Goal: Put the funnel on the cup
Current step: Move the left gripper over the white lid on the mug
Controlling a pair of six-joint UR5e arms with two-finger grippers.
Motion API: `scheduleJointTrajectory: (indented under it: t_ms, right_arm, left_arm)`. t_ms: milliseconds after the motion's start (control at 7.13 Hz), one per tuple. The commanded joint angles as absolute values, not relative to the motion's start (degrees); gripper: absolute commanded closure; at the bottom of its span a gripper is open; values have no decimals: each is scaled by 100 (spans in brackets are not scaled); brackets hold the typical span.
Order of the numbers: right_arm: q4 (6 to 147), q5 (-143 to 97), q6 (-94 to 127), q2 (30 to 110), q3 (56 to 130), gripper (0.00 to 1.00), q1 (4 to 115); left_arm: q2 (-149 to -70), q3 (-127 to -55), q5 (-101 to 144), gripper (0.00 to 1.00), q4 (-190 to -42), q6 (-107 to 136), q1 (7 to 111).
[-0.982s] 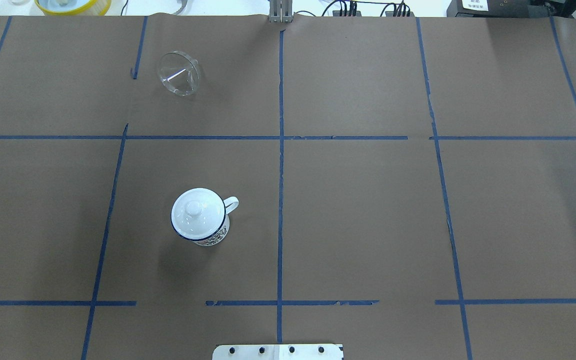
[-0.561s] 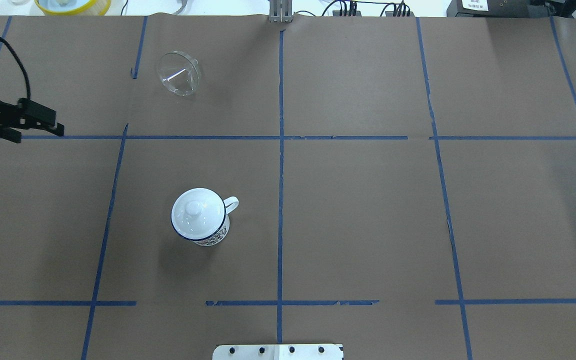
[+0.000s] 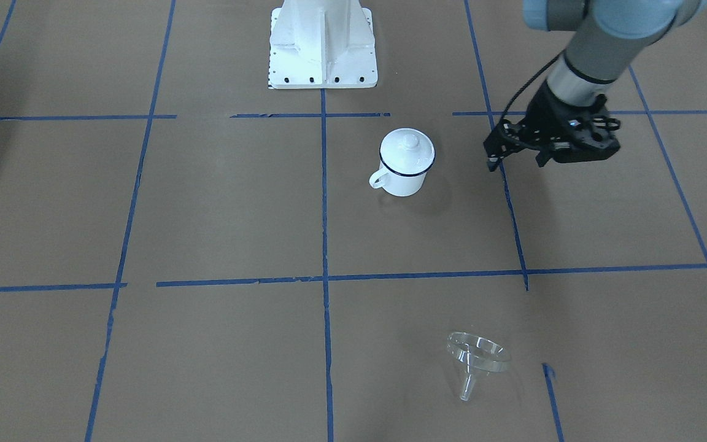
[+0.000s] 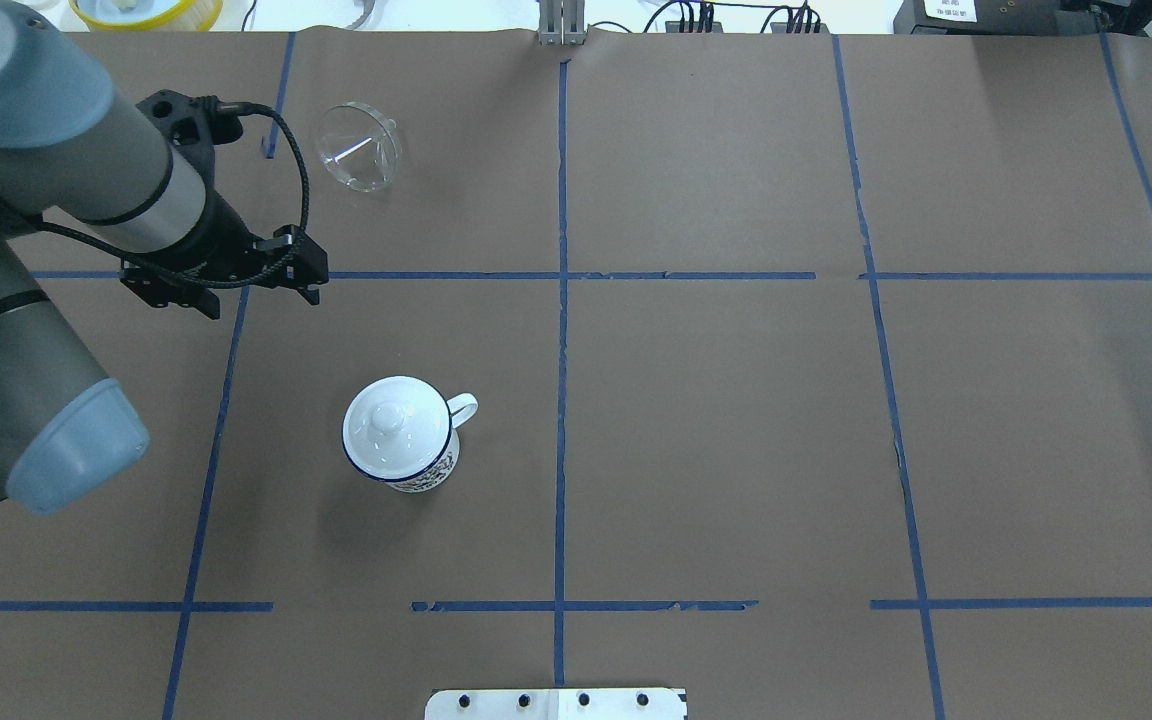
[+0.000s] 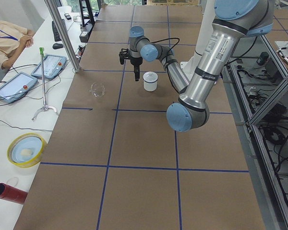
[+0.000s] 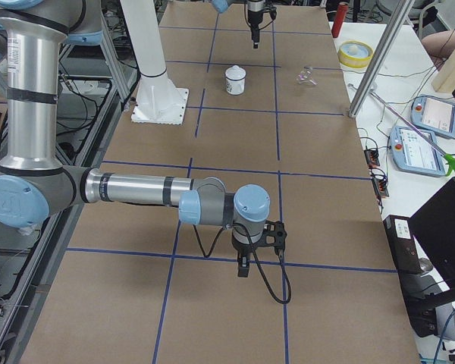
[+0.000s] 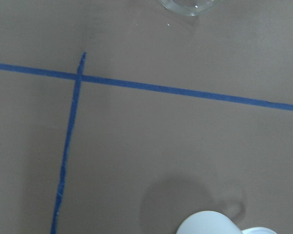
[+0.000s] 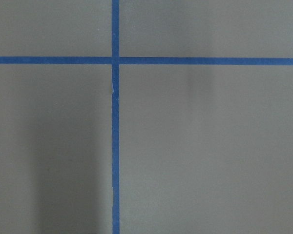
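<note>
The clear funnel point(image 4: 358, 148) lies tilted on its side at the far left of the table; it also shows in the front view point(image 3: 475, 359) and at the top edge of the left wrist view point(image 7: 190, 5). The white cup point(image 4: 416, 465) with a dark blue rim stands nearer the robot, with a round white knobbed lid point(image 4: 391, 420) on it. My left gripper point(image 4: 311, 285) hangs above the table between funnel and cup, left of both, and is wide open and empty. My right gripper point(image 6: 243, 269) shows only in the right side view; it is wide open and empty.
A yellow bowl point(image 4: 146, 10) sits beyond the table's far left edge. The white robot base point(image 3: 323, 43) stands at the table's near edge. Blue tape lines mark the brown table cover. Teach pendants point(image 5: 50, 64) and a person sit off the far side.
My left arm has come in from the left edge and moved right, to a spot between the funnel and the cup. Funnel, cup and lid have not moved.
</note>
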State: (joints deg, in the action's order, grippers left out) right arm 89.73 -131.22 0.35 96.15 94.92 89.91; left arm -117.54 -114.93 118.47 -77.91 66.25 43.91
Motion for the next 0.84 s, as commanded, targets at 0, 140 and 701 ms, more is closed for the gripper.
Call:
scheduleJointTrajectory:
  t_ms: [0, 140, 701]
  right_arm:
    - [8974, -13122, 35, 9615, 9492, 0, 8991]
    - [8974, -13122, 35, 9615, 9492, 0, 8991]
    - [8974, -13122, 35, 9615, 9492, 0, 8991]
  left_arm:
    - [-12040, -11487, 11717, 1, -7909, 7171, 3738]
    - [-12058, -11479, 11403, 4, -7988, 7224, 3509]
    - [-12093, -11339, 11101, 16, -7779, 7330, 3200]
